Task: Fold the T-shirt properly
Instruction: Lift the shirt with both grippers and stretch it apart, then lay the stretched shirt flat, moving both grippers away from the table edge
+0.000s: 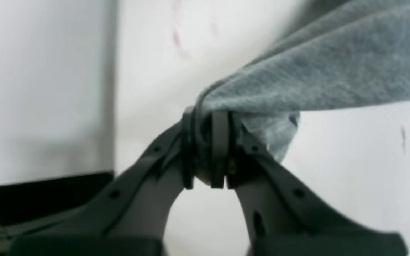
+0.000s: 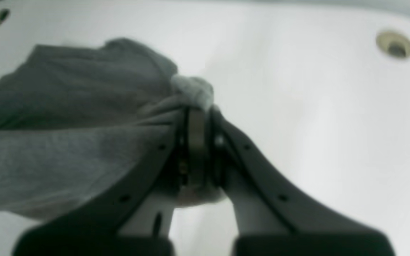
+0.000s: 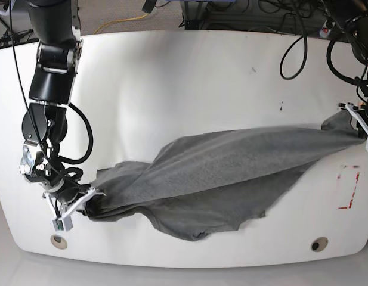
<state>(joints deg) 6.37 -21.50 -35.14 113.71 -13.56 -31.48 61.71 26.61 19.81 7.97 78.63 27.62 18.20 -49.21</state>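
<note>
Two pinches hold the plain heather-grey cotton T-shirt (image 3: 225,179) at this moment, one at each end. My left jaws (image 1: 212,149), at the centre of the left wrist view, are clamped on a bunched corner of the cloth; in the base view that grip sits at the far right edge of the frame. My right jaws (image 2: 194,142) are clamped on another wad of the fabric, at the lower left of the base view near a round hole in the smooth white rounded surface (image 3: 172,77).

Between the two grips the shirt runs as a long twisted band across the lower middle of the frame, with a loose flap sagging toward the bottom edge. Part of it appears to rest on the surface; I cannot tell how much hangs clear.

As I judge it, this is a spreading step, not yet a fold. To do it well I should keep both grips firm, draw the ends apart evenly until the twist eases, then lower the cloth so it lands flat. Pulling unevenly could drag the sagging flap under the body and lock in a crease. Thick wads in my jaws may slip, so slow motion suits.
</note>
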